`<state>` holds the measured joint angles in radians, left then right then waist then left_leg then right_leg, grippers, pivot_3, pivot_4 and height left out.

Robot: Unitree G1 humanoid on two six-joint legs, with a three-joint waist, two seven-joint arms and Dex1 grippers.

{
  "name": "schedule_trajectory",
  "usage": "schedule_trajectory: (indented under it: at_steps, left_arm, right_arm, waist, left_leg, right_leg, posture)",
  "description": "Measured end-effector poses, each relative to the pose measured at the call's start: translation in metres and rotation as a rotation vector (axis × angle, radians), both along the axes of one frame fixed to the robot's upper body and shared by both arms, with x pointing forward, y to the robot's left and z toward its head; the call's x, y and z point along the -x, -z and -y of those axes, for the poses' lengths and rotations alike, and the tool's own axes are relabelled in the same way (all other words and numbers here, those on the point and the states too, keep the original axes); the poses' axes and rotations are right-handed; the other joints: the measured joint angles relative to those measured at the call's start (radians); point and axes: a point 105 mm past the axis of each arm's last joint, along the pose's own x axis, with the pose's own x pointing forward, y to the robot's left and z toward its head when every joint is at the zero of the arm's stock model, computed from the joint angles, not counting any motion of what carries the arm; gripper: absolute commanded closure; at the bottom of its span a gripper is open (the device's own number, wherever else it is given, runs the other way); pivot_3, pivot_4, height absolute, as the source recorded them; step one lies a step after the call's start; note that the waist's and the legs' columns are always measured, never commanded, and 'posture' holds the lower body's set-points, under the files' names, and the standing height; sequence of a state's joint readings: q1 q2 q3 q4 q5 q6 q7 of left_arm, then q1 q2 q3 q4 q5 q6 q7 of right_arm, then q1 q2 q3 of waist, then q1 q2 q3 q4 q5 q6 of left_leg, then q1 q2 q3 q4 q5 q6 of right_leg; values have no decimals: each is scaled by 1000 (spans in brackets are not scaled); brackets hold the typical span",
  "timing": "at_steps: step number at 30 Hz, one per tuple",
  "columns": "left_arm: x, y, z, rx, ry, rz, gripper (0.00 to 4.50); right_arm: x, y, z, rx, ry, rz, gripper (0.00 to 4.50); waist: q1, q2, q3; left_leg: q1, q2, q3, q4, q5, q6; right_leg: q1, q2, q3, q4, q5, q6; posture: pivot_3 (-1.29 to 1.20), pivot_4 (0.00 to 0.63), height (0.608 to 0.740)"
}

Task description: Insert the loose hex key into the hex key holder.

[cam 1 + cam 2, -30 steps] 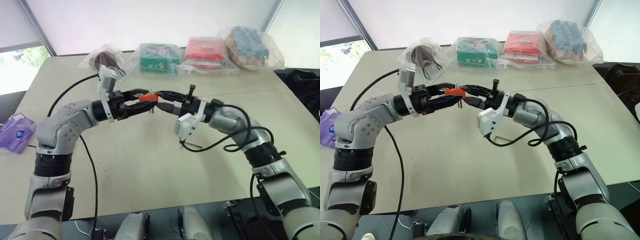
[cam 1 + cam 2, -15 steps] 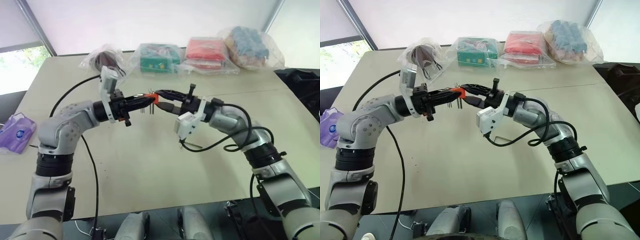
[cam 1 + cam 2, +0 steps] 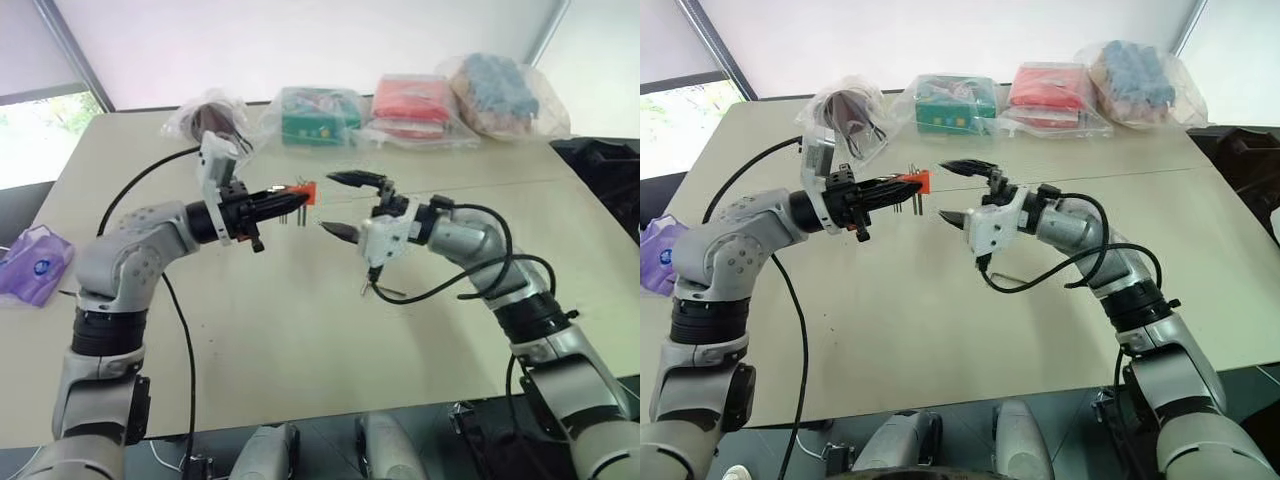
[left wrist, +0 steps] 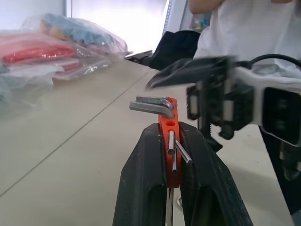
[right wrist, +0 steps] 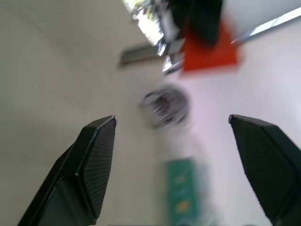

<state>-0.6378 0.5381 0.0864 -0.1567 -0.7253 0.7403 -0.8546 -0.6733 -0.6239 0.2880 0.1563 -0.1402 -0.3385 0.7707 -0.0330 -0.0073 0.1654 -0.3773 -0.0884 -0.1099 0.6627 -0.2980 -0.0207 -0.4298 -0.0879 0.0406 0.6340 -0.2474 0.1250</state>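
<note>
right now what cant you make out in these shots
- Left wrist view: the lower part of the hex key holder is hidden between the left end effector fingers clamped on it.
- Right wrist view: the holder is motion-blurred, so its keys cannot be counted there.
- Left eye view: a thin dark rod lies under the right arm's cable; too small to tell if it is the loose hex key.

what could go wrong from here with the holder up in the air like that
The hex key holder hangs above the table, pinched on its flat side faces by the left gripper; it might twist or slip. The open right gripper sits close, so a swing could knock the protruding keys.
</note>
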Motion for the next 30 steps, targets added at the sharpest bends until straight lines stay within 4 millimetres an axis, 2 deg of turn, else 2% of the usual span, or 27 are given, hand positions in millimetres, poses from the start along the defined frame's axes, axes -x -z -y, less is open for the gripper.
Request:
schedule_trajectory:
  at_steps: [1,3,8,12,20,26,29,30]
  left_arm:
    - [1,0,-1,-3,-14,15,4500]
    - [1,1,-3,-9,-39,32,4500]
    - [5,1,0,-3,-59,65,4500]
    - [5,6,-1,-1,-82,52,4500]
    - [4,6,-2,-2,-102,51,4500]
    - [5,7,-3,-5,-113,55,4500]
    - [5,6,-3,-5,-120,58,4500]
    - [5,6,-3,-5,-121,59,4500]
  right_arm:
    - [-2,17,17,7,66,-156,575]
    - [1,37,40,33,152,-379,575]
    - [14,34,55,9,245,-630,575]
    - [20,47,62,-4,315,-753,575]
    - [25,74,63,35,360,-817,575]
    - [23,83,59,47,375,-795,575]
    - [21,85,56,34,376,-789,1394]
    - [21,86,55,30,374,-794,1834]
  waist:
    - [4,0,0]
    - [15,0,0]
    - [20,0,0]
    - [22,0,0]
    - [22,0,0]
    - [21,0,0]
    - [21,0,0]
    - [21,0,0]
  left_leg:
    - [0,0,0,0,0,0]
    - [-1,0,1,1,0,1]
    - [0,1,1,1,0,1]
    - [0,0,1,1,0,1]
    - [0,0,1,1,0,1]
    - [0,0,1,1,0,1]
    - [1,0,1,1,0,1]
    - [1,0,1,1,0,1]
  right_leg:
    - [0,0,0,0,0,0]
    - [0,0,0,-1,0,0]
    - [0,0,0,0,0,0]
    - [0,-1,0,-1,0,0]
    - [0,-1,0,-1,0,0]
    - [0,-1,0,-1,0,0]
    - [1,0,0,-1,0,0]
    - [1,0,0,-1,0,0]
  posture:
    - [0,150,740]
    - [0,150,740]
    - [0,150,740]
    - [0,150,740]
    - [0,150,740]
    - [0,150,740]
    - [0,150,740]
    - [0,150,740]
